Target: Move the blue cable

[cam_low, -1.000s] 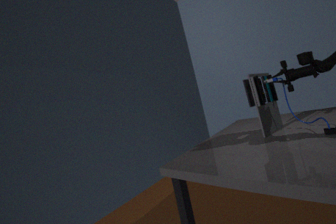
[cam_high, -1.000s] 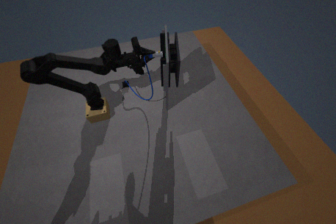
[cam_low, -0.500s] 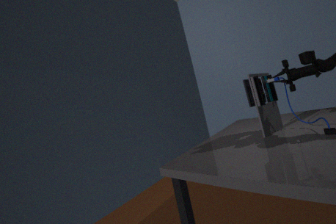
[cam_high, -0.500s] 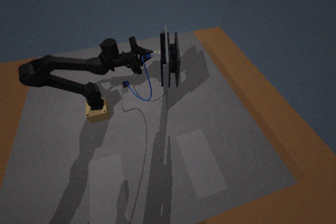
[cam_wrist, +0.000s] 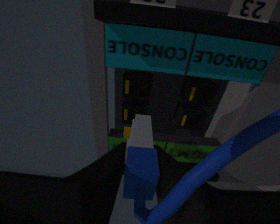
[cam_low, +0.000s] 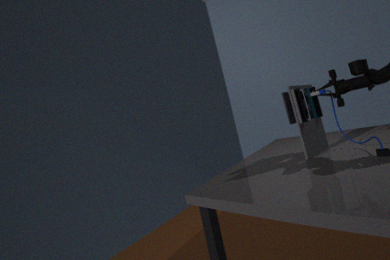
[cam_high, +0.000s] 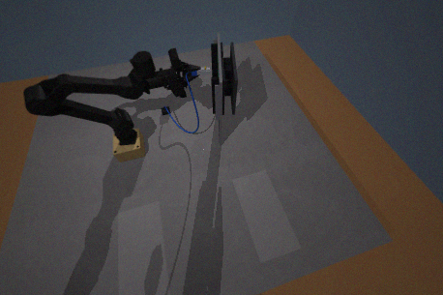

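Note:
The plug (cam_high: pixel 206 71) (cam_low: pixel 316 93) (cam_wrist: pixel 142 131) has a clear body and a blue boot. My gripper (cam_high: pixel 197 70) (cam_low: pixel 327 90) (cam_wrist: pixel 139 148) is shut on it. The plug's whole clear body shows in the wrist view, in front of the left column of dark ports (cam_wrist: pixel 136 85), with its tip near the lower port there; it looks to be outside the ports. The blue cable (cam_high: pixel 197 107) (cam_low: pixel 338 126) (cam_wrist: pixel 191 175) hangs from the boot. Two teal CONSOLE labels (cam_wrist: pixel 146 49) (cam_wrist: pixel 231 57) appear upside down above the ports. Which server is upper or lower I cannot tell.
The upright rack (cam_high: pixel 214 95) (cam_low: pixel 299 109) stands on the grey table (cam_high: pixel 339 214) (cam_low: pixel 255 188). A small dark block (cam_high: pixel 165 110) (cam_low: pixel 382 153) on the table holds the cable's other end. A green label (cam_wrist: pixel 191 152) lies below the ports in the wrist view.

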Controlling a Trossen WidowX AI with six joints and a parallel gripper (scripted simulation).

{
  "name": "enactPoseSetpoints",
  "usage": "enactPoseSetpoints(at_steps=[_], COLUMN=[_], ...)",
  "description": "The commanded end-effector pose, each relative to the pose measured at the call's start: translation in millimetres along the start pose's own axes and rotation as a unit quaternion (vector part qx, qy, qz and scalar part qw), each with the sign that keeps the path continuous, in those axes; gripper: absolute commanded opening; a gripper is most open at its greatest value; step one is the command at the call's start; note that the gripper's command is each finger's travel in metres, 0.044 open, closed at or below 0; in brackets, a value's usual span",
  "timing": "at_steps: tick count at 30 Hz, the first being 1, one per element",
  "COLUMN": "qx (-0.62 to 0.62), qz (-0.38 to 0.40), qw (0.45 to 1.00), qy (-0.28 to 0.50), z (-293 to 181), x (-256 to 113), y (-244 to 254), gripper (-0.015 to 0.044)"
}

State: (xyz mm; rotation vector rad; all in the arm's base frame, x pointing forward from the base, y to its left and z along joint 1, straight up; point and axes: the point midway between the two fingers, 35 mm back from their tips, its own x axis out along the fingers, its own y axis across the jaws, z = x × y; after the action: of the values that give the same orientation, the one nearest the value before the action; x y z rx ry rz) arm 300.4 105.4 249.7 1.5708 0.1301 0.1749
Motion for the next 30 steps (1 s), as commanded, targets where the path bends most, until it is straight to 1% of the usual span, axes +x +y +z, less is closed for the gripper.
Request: enactPoseSetpoints(at_steps=[1,11,21,30], qx=[0.000,0.000,0.000,0.000], qz=[-0.006,-0.006,-0.006,-0.005], qw=[1.000,1.000,1.000,1.000], qy=[-0.003,-0.003,-0.003,-0.005], z=[-0.2,-0.8,1.1,2.0], x=[2.5,5.6,-0.4,-1.1], y=[-17.3,-51.7,-82.6,-86.1], gripper=[0.0000,0.0000,0.0000,0.0000])
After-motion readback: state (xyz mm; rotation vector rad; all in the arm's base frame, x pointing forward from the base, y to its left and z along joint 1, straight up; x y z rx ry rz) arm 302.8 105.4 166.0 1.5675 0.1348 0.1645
